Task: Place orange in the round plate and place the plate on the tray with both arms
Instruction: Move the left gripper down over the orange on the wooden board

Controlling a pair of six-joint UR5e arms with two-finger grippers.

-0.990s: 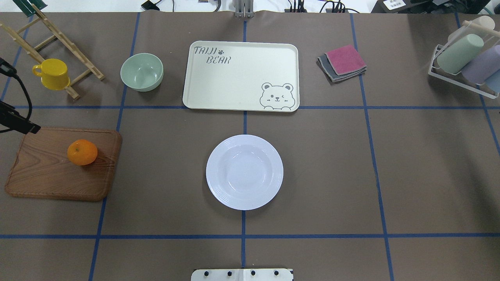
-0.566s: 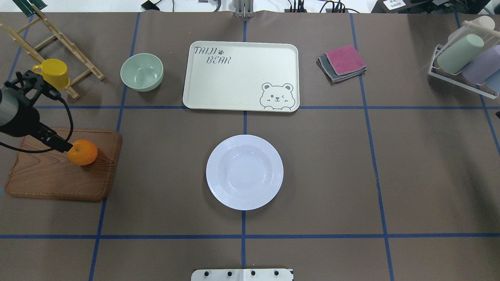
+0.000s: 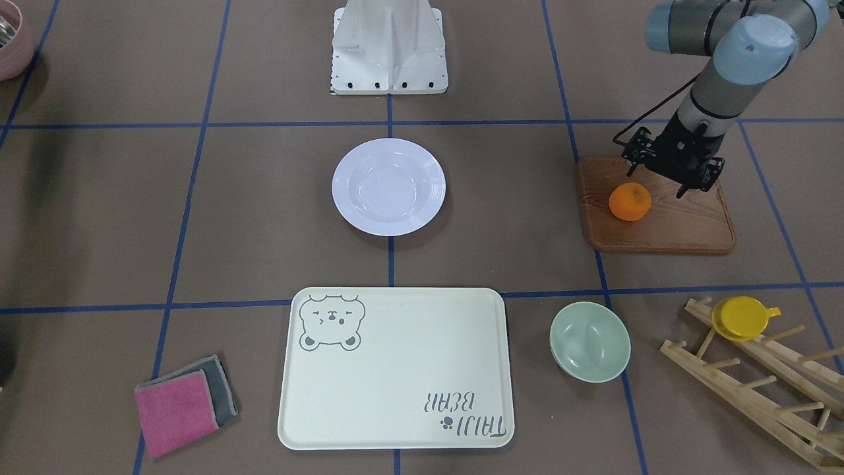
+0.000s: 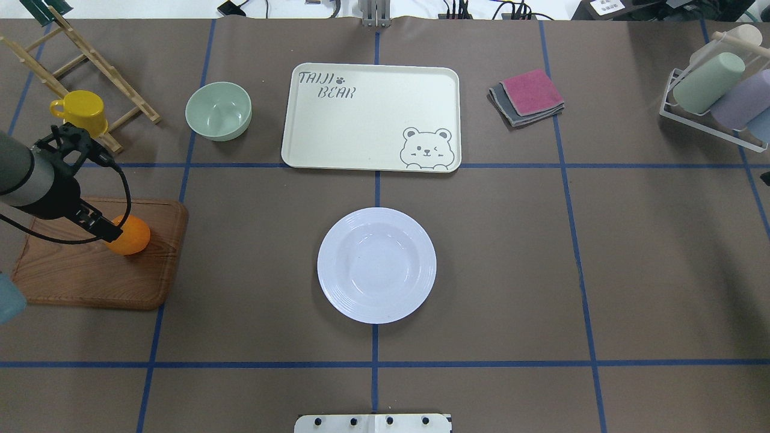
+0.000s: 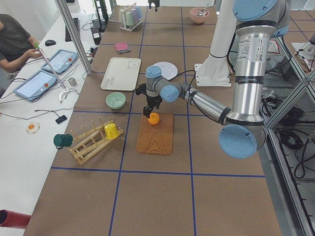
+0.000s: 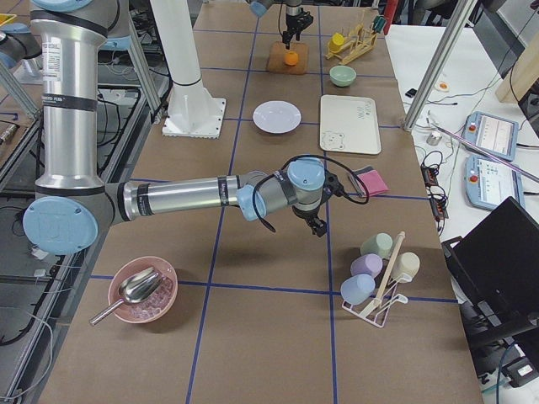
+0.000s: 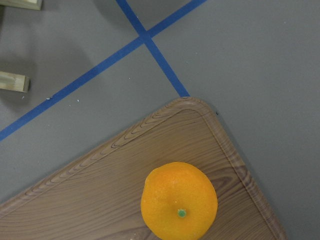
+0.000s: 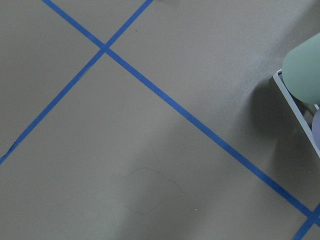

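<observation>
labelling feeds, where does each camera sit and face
Front-facing: across the table, facing the robot's base; left arm at right.
Overhead: behind the robot, looking forward over round plate and tray; left hand at orange.
Exterior left: table's left end, looking along it; left arm near.
Exterior right: opposite end; right arm near.
Left wrist: down at the orange on the wooden board; no body.
Right wrist: down at table beside a green cup; no body.
Side views share round plate, tray, orange.
</observation>
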